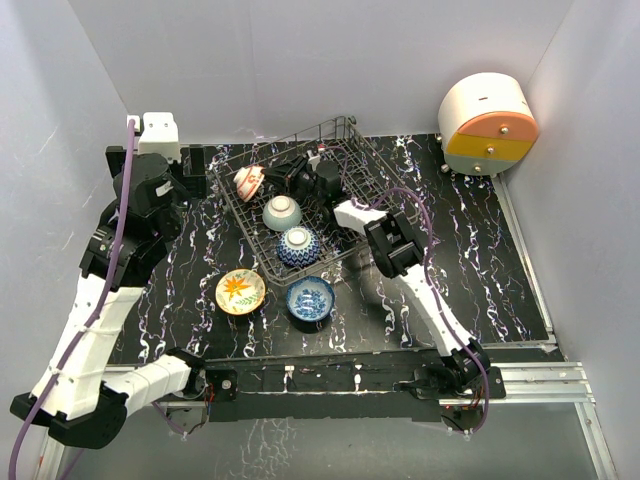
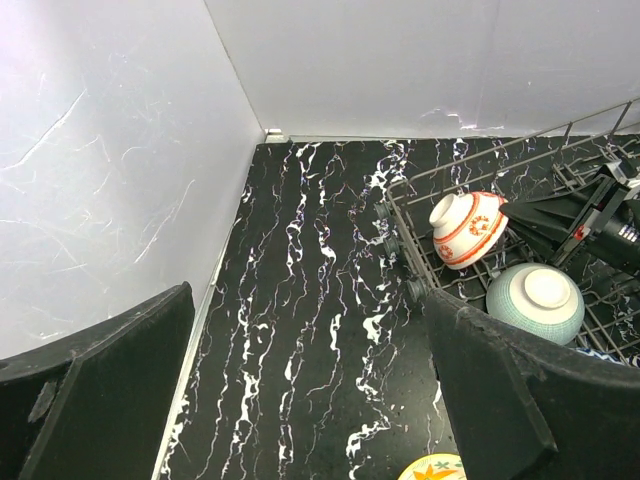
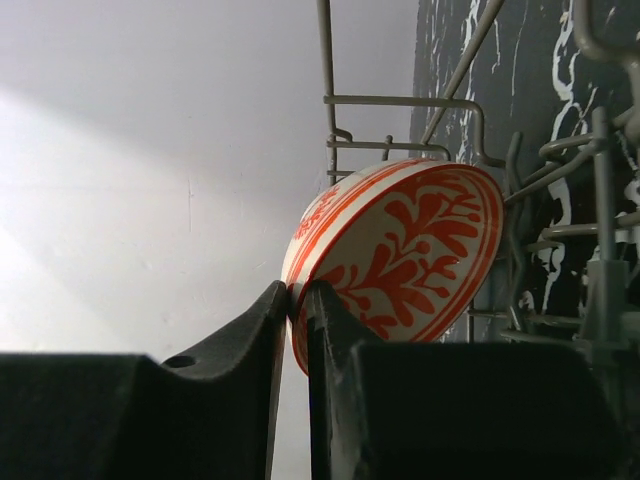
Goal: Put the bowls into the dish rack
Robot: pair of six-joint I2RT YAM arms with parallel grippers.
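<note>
Now right fingers [image 3: 250, 345] on orange-red bowl [image 3: 400, 250]

1. Left arm [image 1: 90, 310] is folded, elbow low and out to its own side, forearm rising to a high wrist.
2. Left tool [image 2: 305, 295] gapes wide, with nothing between its fingers.
3. Right arm [image 1: 430, 300] reaches forward and inward from its base, wrist rolled sideways.
4. Right tool [image 3: 298, 290] has its fingers nearly together, pinching the rim of the orange-red bowl [image 3: 400, 250] right at the fingertips.
</note>
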